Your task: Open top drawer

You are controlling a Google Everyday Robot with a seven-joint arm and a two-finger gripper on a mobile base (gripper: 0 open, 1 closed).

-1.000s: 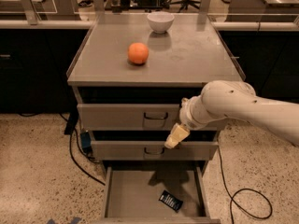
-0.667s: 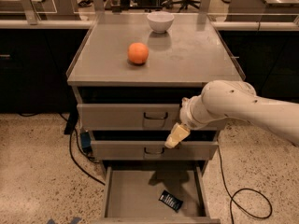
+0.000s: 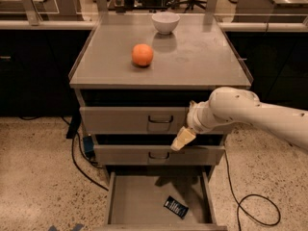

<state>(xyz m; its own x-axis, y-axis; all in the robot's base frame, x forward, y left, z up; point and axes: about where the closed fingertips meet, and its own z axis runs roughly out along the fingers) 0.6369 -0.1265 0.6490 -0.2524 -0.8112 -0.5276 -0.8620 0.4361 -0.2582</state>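
Note:
The top drawer (image 3: 125, 119) is the uppermost gray front of the cabinet, with a small dark wire handle (image 3: 160, 121) at its centre. A dark gap shows between its front and the cabinet top. My gripper (image 3: 181, 140) hangs from the white arm (image 3: 240, 110) that reaches in from the right. It sits just right of and below the handle, in front of the seam between the top drawer and the middle drawer (image 3: 125, 154). It holds nothing that I can see.
The bottom drawer (image 3: 115, 196) is pulled far out, with a dark packet (image 3: 175, 207) inside. An orange (image 3: 142, 55) and a white bowl (image 3: 165, 22) stand on the cabinet top (image 3: 202, 57). Black cables (image 3: 82, 162) lie on the floor at both sides.

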